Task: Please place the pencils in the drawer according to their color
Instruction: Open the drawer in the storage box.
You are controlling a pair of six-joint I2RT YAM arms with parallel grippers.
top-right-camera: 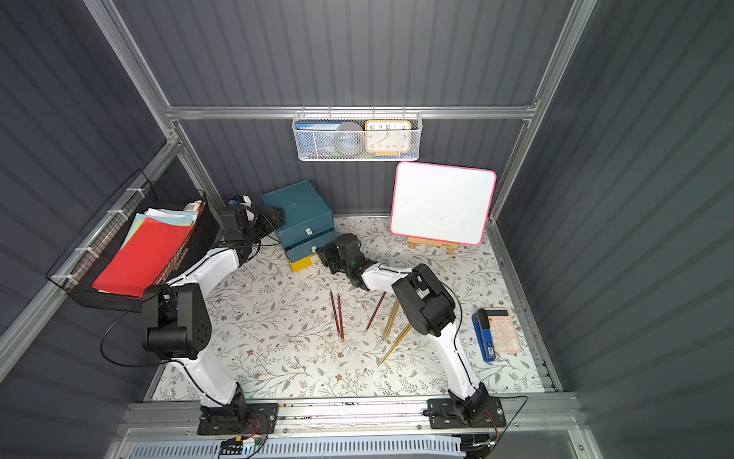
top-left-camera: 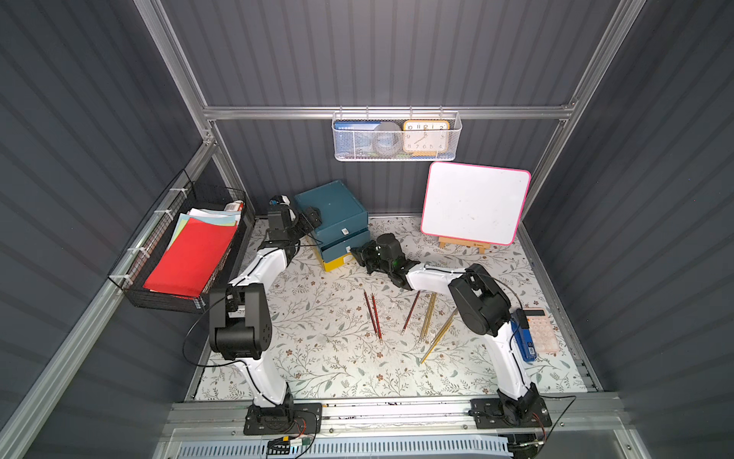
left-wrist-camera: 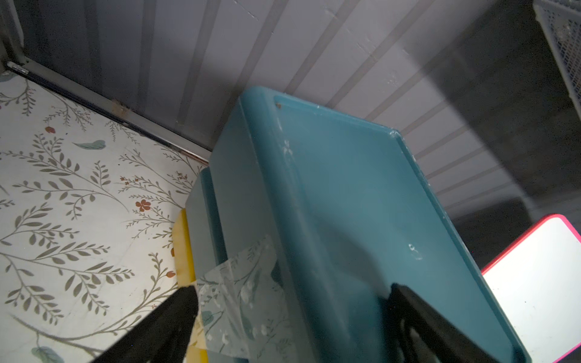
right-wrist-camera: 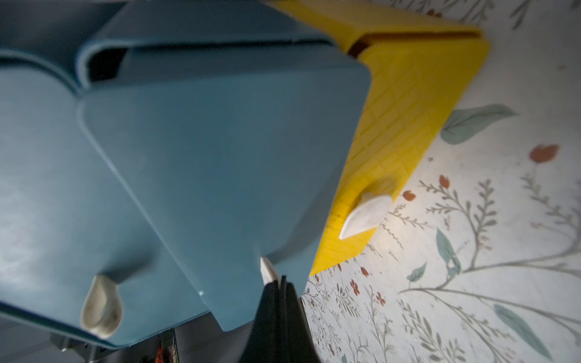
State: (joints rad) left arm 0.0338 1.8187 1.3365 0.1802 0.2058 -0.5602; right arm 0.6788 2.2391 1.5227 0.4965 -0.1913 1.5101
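The only writing I can read is on the clock (top-left-camera: pixel 425 137) in the white wire basket (top-left-camera: pixel 397 157) on the back rail: numerals 10, 11, 12, 1, 2 along the top and 8, 7, 6, 5, 4 along the bottom. The small label on the front of the drawer unit (top-left-camera: pixel 331 206) and the print on the blue stapler (top-left-camera: pixel 524 341) by the worktop's right edge are too small for me to read.

Only the top views give me the pencils. A pair of red pencils (top-left-camera: pixel 373 318) with black stripes lies side by side in the middle of the worktop (top-left-camera: pixel 317 357). A third red pencil (top-left-camera: pixel 411 312) lies just to their right, and the gold pencils (top-left-camera: pixel 428 318) lie beyond it, partly under the right arm.

Only the right wrist view shows me the grip. The right gripper (right-wrist-camera: pixel 276 290) is pinched fully together on the white tab (right-wrist-camera: pixel 267 270) of the middle drawer (right-wrist-camera: pixel 220 157), with the brick-patterned yellow bottom drawer (right-wrist-camera: pixel 402 110) under it.

The left wrist view alone shows clear tape (left-wrist-camera: pixel 242 292) on the unit's side. There the left gripper (left-wrist-camera: pixel 292 290) is spread wide across the unit's top edge, near the worktop's back edge, one finger beside the side wall and the other over the lid. Whether they press on it I cannot tell.

All the pencils lie well apart from both grippers, nearer the front edge than the drawers
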